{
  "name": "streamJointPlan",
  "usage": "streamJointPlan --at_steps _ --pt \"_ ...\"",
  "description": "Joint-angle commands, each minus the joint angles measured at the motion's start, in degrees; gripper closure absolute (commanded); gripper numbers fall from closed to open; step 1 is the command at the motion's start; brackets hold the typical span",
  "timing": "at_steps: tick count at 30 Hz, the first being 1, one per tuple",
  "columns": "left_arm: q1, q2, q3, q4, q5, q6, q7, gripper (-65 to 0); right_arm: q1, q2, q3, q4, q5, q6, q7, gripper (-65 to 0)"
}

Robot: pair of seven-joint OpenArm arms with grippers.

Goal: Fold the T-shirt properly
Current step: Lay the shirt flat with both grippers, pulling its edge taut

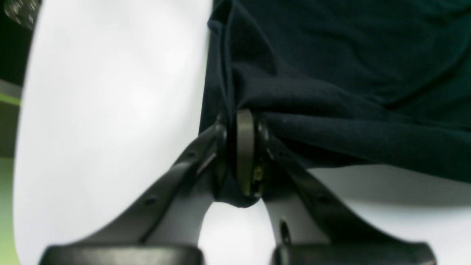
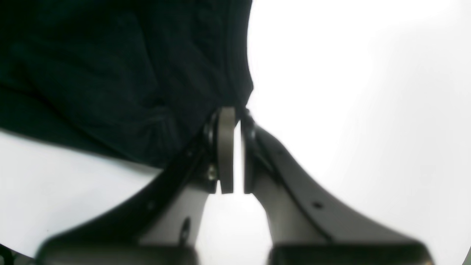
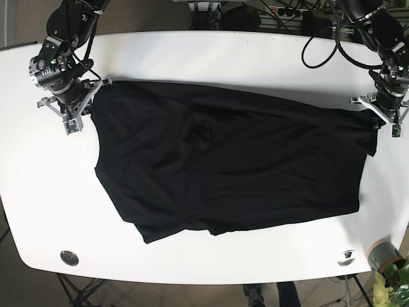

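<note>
Base view — one black T-shirt (image 3: 230, 163) on one white table (image 3: 192, 54), two tools — left tool (image 1: 244, 154), right tool (image 2: 232, 147) — only one pinching its edge.

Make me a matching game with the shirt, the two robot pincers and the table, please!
Things:
1. T-shirt
2. left pincer
3. right pincer
4. table

Descriptions:
a. white, with everything on it
b. black, spread out flat
c. pinching the shirt's edge on the right side of the base view
d. just beside the shirt's corner on the left side of the base view

Pairs: 1-b, 2-c, 3-d, 4-a
</note>
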Motion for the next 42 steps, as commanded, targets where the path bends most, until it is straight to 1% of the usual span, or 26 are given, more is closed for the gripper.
streamJointPlan --at_steps 1,2,5,7,8,10,17,21,25,26,29,32,36,37,40,42 --pt "-0.4 -1.0 -0.3 0.9 -0.5 0.4 -1.2 0.0 0.1 0.5 -2.7 1.3 0.7 1.36 0.7 -9.5" --pt "-0.4 -1.0 -0.2 0.9 -0.5 0.4 -1.2 0.0 -0.4 0.5 -3.5 1.4 0.7 1.94 0.5 -14.1" --pt "-0.4 -1.0 -0.2 0.9 -0.5 0.4 -1.2 0.0 -2.2 0.0 -3.9 1.5 1.1 1.94 0.7 -28.2" --pt "-0.4 -1.0 -0.3 0.6 -0.5 0.4 -1.2 0.0 -3.4 -0.8 -3.9 1.3 2.9 1.94 1.0 -37.4" --pt "-0.4 -1.0 -0.4 0.5 -0.5 0.4 -1.2 0.0 -3.8 -0.9 -3.9 1.3 3.7 1.94 1.2 -40.7" --pt "-0.3 -1.1 -0.5 0.5 -0.5 0.4 -1.2 0.0 -4.7 -0.8 -3.9 1.1 4.8 1.94 2.2 -44.7" --pt "-0.2 -1.1 -0.4 0.5 -0.5 0.4 -1.2 0.0 -6.4 -0.8 -4.2 0.9 5.4 1.94 2.8 -45.2" --pt "-0.3 -1.2 -0.4 0.5 -0.5 0.4 -1.2 0.0 -6.2 -0.8 -4.2 -2.5 5.4 1.94 3.1 -45.2" --pt "-0.3 -1.3 -0.4 0.5 -0.5 0.4 -1.2 0.0 -5.9 -0.8 -4.2 -5.7 5.4 1.94 5.7 -45.0" --pt "-0.3 -1.3 -0.4 0.5 -0.5 0.4 -1.2 0.0 -5.8 -0.8 -4.2 -6.2 5.4 1.94 6.1 -44.7" --pt "-0.3 -1.3 -0.4 0.5 -0.5 0.4 -1.2 0.0 -5.7 -0.8 -4.2 -7.8 5.4 1.94 6.4 -37.7" --pt "-0.3 -1.3 -0.4 0.5 -0.5 0.4 -1.2 0.0 -5.1 -0.8 -4.2 -9.4 5.4 1.94 6.6 -24.1" --pt "-0.3 -1.1 -0.6 0.5 -0.5 0.4 -1.2 0.0 -4.3 -0.8 -4.2 -11.2 5.4 1.94 7.2 -3.6" --pt "-0.3 -1.1 -0.7 0.5 -0.5 0.4 -1.2 0.0 -4.4 -0.8 -4.1 -11.1 5.4 1.94 7.2 -1.4" --pt "-0.3 -1.1 -1.1 0.5 -1.1 -0.2 -1.1 0.0 -4.7 -0.8 -3.9 -9.5 5.4 1.94 7.2 -3.3" --pt "-0.1 -1.0 -3.4 0.5 -4.1 -3.3 -0.9 0.0 -4.8 -0.7 -3.3 -7.0 5.4 1.94 7.1 -2.2"
